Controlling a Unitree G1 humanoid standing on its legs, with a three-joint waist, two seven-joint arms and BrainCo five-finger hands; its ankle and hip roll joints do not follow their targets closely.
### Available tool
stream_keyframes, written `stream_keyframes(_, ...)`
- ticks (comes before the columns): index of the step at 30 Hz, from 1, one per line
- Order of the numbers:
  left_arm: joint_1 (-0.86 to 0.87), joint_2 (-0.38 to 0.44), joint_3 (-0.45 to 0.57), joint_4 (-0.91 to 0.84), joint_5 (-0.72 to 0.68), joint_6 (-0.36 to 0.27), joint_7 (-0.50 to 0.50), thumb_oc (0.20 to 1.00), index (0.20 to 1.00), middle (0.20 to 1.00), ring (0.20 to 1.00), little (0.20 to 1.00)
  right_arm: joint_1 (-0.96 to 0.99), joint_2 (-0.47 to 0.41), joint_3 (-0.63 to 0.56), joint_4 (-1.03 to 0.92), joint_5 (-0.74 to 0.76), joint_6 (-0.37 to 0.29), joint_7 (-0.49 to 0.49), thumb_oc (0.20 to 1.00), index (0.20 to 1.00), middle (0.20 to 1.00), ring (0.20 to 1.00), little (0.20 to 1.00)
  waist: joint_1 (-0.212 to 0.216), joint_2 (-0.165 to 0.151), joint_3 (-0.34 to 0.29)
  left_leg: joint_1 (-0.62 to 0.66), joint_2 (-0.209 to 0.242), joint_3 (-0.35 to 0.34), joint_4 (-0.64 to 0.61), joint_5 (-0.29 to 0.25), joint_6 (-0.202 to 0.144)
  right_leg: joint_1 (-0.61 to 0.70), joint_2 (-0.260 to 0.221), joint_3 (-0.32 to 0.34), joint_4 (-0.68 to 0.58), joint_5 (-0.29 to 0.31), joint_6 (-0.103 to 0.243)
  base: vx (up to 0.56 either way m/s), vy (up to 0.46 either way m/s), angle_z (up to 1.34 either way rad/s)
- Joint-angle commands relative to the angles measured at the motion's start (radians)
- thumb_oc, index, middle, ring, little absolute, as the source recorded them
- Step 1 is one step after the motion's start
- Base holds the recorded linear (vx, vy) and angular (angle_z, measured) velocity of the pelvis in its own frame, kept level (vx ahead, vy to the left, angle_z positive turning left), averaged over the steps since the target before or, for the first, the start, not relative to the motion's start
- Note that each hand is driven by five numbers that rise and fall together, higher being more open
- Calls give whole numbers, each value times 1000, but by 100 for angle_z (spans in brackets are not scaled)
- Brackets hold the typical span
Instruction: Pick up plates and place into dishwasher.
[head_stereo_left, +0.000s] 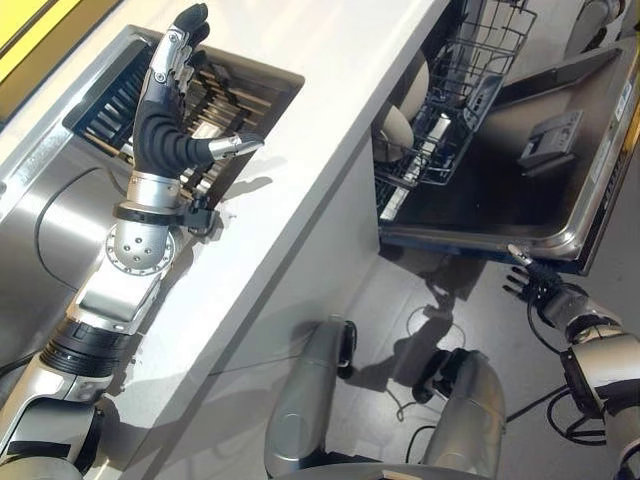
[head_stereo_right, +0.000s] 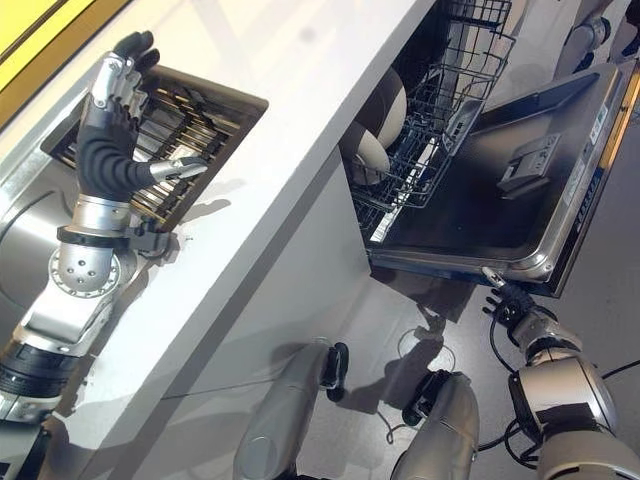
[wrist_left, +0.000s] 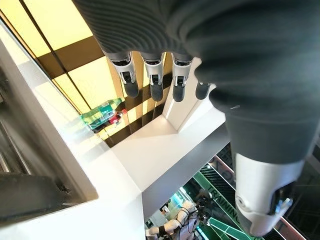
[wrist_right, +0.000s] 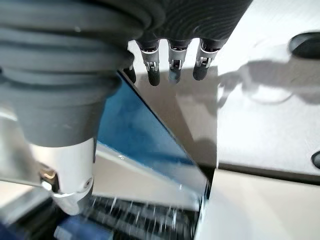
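Two white plates (head_stereo_left: 400, 110) stand on edge in the dishwasher's wire rack (head_stereo_left: 470, 70), which is pulled out over the open door (head_stereo_left: 520, 190). My left hand (head_stereo_left: 165, 125) is raised above a dark slatted rack (head_stereo_left: 225, 100) set into the counter. Its fingers (wrist_left: 152, 75) are straight, the thumb sticks out, and it holds nothing. Low at the right, my right hand (head_stereo_left: 535, 283) hangs just below the door's front corner. Its fingers (wrist_right: 172, 62) are straight and empty, close to the door's edge (wrist_right: 150, 145).
A white counter (head_stereo_left: 300, 180) runs diagonally between the sink side and the dishwasher. A round steel basin (head_stereo_left: 60, 220) lies left of my left arm. The lowered door juts out over the grey floor (head_stereo_left: 400, 310).
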Motion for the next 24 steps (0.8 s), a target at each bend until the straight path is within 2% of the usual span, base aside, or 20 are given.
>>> stream_keyframes(1, 181, -81, -16, -20, -56, -61, -28, 1000, 1000, 1000, 1000, 1000, -285, -6, -35, -321, 15, -434, 53, 1000, 1000, 1000, 1000, 1000, 79, -34, 69, 55, -36, 38, -44, -62, 82, 59, 49, -17, -39, 17, -10, 32, -16, -6)
stream_keyframes(3, 184, -82, -13, -19, -59, -61, -31, 1000, 1000, 1000, 1000, 1000, -311, -7, -33, -365, -50, -506, -29, 1000, 1000, 1000, 1000, 1000, 81, -35, 69, 64, -33, 36, -45, -63, 80, 72, 46, -22, -42, 18, -8, 19, -9, -5)
stream_keyframes(6, 200, -81, -11, -17, -61, -79, -37, 1000, 1000, 1000, 1000, 1000, -363, -27, -7, -441, -186, -567, -148, 1000, 1000, 1000, 1000, 1000, 89, -37, 69, 74, -34, 36, -46, -62, 78, 91, 39, -27, -51, 23, -3, 1, 6, -3)
stream_keyframes(9, 217, -83, -13, -15, -51, -97, -29, 1000, 1000, 1000, 1000, 1000, -385, -39, 33, -500, -300, -592, -245, 1000, 1000, 1000, 1000, 1000, 93, -38, 69, 77, -35, 35, -46, -61, 78, 100, 33, -32, -57, 29, 0, -2, 5, -2)
stream_keyframes(13, 228, -88, -12, -8, -48, -110, -27, 1000, 1000, 1000, 1000, 1000, -398, -40, 67, -534, -387, -585, -333, 1000, 1000, 1000, 1000, 1000, 95, -39, 69, 91, -34, 37, -54, -60, 77, 118, 32, -35, -70, 33, 2, 8, 33, 7)
stream_keyframes(20, 229, -86, -20, -7, -53, -128, -27, 1000, 1000, 1000, 1000, 1000, -387, -39, 87, -515, -381, -587, -302, 1000, 1000, 1000, 1000, 1000, 98, -38, 69, 101, -35, 39, -63, -61, 82, 135, 32, -35, -91, 38, 3, -5, 26, 7)
stream_keyframes(24, 228, -88, -21, -5, -57, -131, -33, 1000, 1000, 1000, 1000, 1000, -378, -32, 89, -518, -283, -598, -164, 1000, 1000, 1000, 1000, 1000, 100, -41, 69, 112, -35, 36, -61, -66, 83, 150, 31, -34, -95, 36, 1, 0, 0, 0)
